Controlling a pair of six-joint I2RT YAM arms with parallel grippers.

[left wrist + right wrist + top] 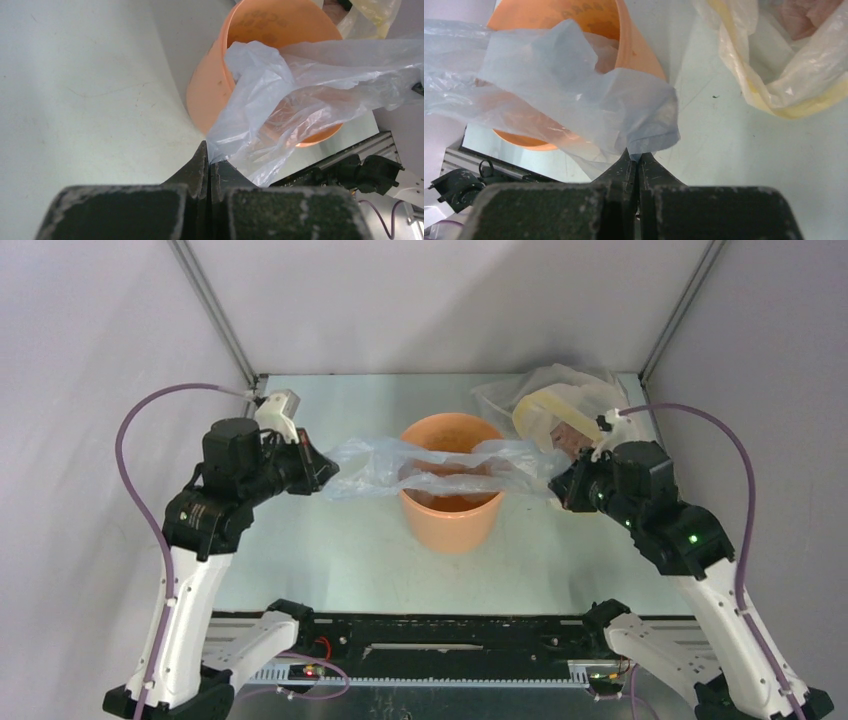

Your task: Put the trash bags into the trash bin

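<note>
A: Jaws nearest — what is seen beyond them?
B: On the worktop [330, 560] the trash bin [452, 525] is stood; over its mouth the trash bag [440, 468] is stretched.
A: How is it held?
B: One end is pinched in the left jaws — the other in the right jaws.

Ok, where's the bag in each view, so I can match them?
Top external: bag at centre, stretched over the bin between left gripper and right gripper.
Left wrist: bag right of centre, from the left gripper to the right edge.
Right wrist: bag left of centre, from the right gripper to the left edge.
Landmark: the orange bin, behind the bag everywhere.
</note>
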